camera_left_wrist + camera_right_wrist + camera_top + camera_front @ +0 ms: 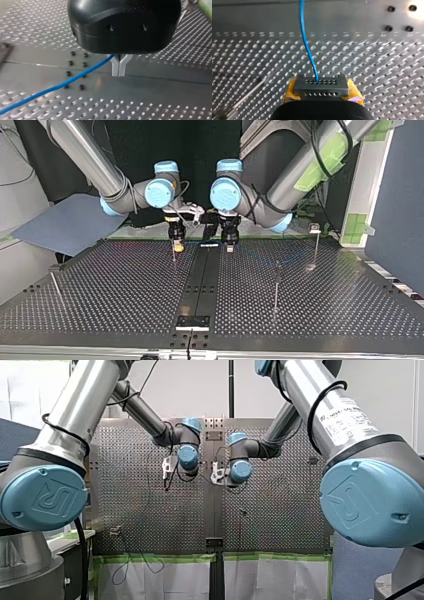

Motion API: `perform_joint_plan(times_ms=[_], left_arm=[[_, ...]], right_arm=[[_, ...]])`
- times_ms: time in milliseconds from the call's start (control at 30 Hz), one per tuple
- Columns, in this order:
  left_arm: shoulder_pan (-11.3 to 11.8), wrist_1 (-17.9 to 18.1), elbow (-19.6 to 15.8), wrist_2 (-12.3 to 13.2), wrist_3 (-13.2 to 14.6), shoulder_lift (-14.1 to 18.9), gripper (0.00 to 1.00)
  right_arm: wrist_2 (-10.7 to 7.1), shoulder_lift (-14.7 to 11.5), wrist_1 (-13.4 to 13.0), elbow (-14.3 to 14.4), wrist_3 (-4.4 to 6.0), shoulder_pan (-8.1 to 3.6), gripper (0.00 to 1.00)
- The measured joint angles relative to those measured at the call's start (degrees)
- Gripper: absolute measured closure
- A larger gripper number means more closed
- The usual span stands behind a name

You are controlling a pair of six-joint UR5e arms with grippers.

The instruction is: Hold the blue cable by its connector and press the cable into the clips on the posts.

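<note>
My right gripper [322,90] clenched the connector [321,86] between yellow pads [291,89] and my left gripper [119,73] closed round the blue cable [57,86], presumably keeping it taut for the posts [276,285].

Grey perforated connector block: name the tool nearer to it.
Right. My right tool clamps the grey perforated connector block; my left tool pinches the thin blue cable farther along.

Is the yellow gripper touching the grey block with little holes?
Touching. In the right wrist view, the yellow pads of my right gripper press against both sides of the connector on the blue cable, with no gap.
</note>
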Motion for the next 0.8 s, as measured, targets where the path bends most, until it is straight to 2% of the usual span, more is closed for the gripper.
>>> perform_joint_plan(times_ms=[300,533,800], left_arm=[[-1.9,3.4,-1.9,-1.5,-0.7,-0.9,1.00],[-3.4,6.6,-2.6,-1.7,-1.0,-2.7,1.00],[-5.0,10.6,-2.6,-1.8,-1.2,-5.8,1.00]], right_arm=[[0.53,-2.1,-3.8,5.3,0.24,-1.24,1.00],[0.64,-2.2,-7.5,9.3,1.20,-2.50,1.00],[0.58,-2.1,-10.7,12.9,1.42,-2.87,1.00]])
